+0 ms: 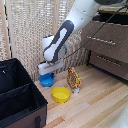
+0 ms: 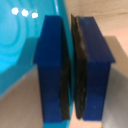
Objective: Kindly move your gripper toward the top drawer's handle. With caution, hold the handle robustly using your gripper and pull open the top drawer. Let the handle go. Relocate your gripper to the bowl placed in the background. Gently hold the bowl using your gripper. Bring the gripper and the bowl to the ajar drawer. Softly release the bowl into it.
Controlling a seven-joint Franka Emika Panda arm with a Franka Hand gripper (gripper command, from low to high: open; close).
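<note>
Pinching the rim of the bowl (image 1: 47,79) between its fingers (image 2: 52,70), the gripper (image 1: 46,72) sits low over the wood floor (image 1: 95,100), near a yellow bowl (image 1: 61,94); the top drawer (image 1: 106,36) looks open.

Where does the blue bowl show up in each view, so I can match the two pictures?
Exterior view: the blue bowl sits on the wooden floor just under the claw, toward the exterior view's left of the yellow bowl.
Wrist view: the blue bowl fills the area beside one dark-blue finger.
Shared landmark: the claw's fingers.
</note>
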